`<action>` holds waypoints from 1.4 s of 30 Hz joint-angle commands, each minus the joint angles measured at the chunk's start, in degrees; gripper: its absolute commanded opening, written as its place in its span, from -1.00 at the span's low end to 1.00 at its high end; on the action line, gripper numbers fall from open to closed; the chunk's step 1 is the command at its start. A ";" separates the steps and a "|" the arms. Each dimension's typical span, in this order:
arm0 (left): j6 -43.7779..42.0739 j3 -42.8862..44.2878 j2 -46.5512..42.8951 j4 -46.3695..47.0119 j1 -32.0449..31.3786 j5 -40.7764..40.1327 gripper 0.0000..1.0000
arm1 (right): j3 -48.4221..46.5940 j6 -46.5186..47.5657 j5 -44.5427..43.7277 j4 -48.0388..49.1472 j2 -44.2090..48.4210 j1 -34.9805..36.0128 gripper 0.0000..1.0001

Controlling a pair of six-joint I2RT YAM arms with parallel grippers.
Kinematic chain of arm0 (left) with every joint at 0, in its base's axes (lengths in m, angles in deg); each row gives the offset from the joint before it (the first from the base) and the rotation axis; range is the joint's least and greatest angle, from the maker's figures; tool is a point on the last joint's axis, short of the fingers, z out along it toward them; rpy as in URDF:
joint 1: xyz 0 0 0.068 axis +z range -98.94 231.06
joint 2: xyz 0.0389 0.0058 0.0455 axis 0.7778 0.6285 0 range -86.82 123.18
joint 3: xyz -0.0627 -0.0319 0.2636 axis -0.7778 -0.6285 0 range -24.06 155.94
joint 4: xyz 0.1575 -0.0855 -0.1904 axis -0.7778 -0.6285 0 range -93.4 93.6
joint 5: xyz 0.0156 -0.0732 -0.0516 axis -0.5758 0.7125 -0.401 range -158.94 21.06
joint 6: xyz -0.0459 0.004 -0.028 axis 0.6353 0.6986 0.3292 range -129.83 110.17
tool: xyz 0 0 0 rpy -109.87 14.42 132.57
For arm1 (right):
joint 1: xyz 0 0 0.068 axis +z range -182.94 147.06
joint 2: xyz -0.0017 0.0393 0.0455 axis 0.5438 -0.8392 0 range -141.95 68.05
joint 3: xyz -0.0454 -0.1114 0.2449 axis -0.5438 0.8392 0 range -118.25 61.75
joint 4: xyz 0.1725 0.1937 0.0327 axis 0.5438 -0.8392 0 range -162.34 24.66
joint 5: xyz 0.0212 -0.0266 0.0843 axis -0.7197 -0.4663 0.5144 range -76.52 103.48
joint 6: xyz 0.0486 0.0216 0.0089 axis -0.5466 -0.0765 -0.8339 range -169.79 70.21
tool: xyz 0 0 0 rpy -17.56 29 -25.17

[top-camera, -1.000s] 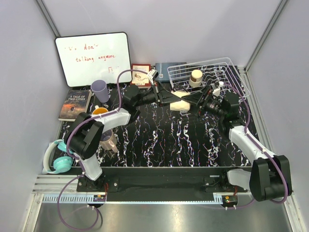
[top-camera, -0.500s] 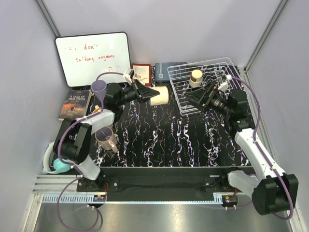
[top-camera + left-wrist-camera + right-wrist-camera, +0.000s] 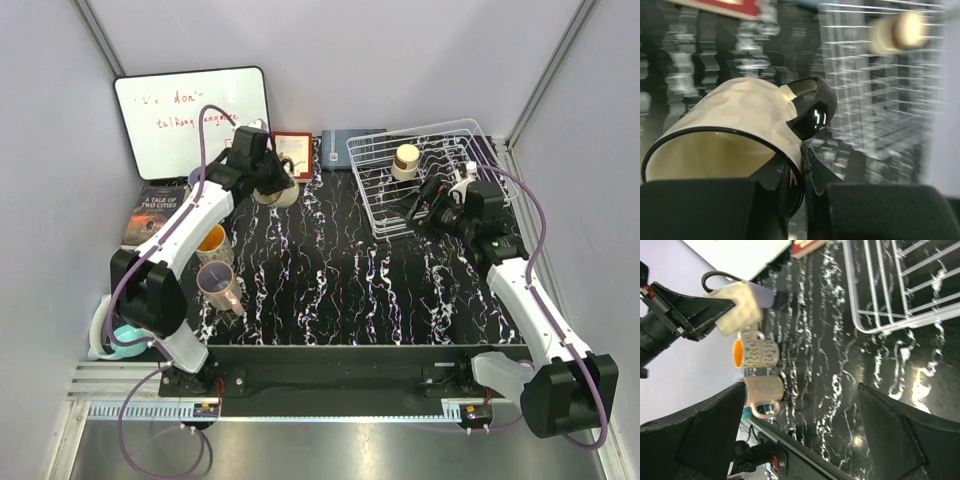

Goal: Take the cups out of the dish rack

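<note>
I find the left arm stretched far back, its gripper [image 3: 795,162] clamped on a cream mug's [image 3: 740,125] rim near the whiteboard [image 3: 190,120]. The right gripper [image 3: 428,205] hangs spread wide at the rack's [image 3: 440,133] near edge. One cup [image 3: 406,160] stands inside.

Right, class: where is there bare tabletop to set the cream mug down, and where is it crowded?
Bare: the middle of the table, bordered by the orange-inside mug and pink mug on the left, the dish rack behind, the right arm on the right. Crowded: the back-left, with whiteboard, book, and the left end effector holding the cream mug.
</note>
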 commanded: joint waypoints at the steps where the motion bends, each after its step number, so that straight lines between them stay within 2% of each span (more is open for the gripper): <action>1: -8.83 3.89 3.54 -16.32 0.00 -19.21 -1.00 | -2.65 3.77 -3.97 -4.11 -1.13 -0.09 0.99; 6: -8.56 -0.67 5.03 -18.00 -0.26 -19.75 -1.00 | -2.91 5.26 -4.94 -5.08 -1.66 -0.09 1.00; 11: -11.20 -3.05 6.61 -18.44 -2.98 -24.93 -1.00 | -2.48 5.53 -3.98 -4.73 -3.15 -0.09 1.00; 14: -10.94 -5.07 6.61 -17.91 -3.07 -25.38 -1.00 | -1.60 5.36 -3.45 -3.94 -3.07 -0.09 0.99; 22: -9.53 -8.15 10.39 -13.61 -2.46 -19.59 -1.00 | -0.98 5.44 -3.10 -3.58 -2.63 -0.09 1.00; 30: -8.74 -8.33 13.82 -13.34 -2.37 -17.82 -0.98 | -0.80 5.88 -2.83 -4.90 -1.48 -0.09 1.00; 31: -8.57 -8.24 13.65 -13.34 -2.37 -17.82 -0.90 | -0.81 5.88 -2.83 -4.90 -1.48 -0.09 1.00; 32: -8.57 -8.33 13.12 -13.34 -2.37 -17.82 -0.69 | -0.98 5.97 -2.83 -5.08 -1.48 -0.09 1.00; 34: -8.74 -8.24 12.42 -13.34 -2.37 -18.25 -0.41 | -1.16 5.97 -2.75 -5.16 -1.66 -0.09 1.00; 35: -9.00 -8.24 11.20 -13.43 -2.46 -18.43 -0.17 | -1.24 5.97 -2.83 -5.17 -1.66 -0.09 0.99; 39: -9.53 -7.63 8.12 -13.52 -2.37 -20.28 0.12 | -1.95 5.88 -2.92 -5.08 -2.18 -0.09 1.00; 42: -9.45 -7.01 5.66 -13.96 -2.37 -20.80 0.19 | -2.65 6.23 -3.45 -5.17 -2.36 -0.09 1.00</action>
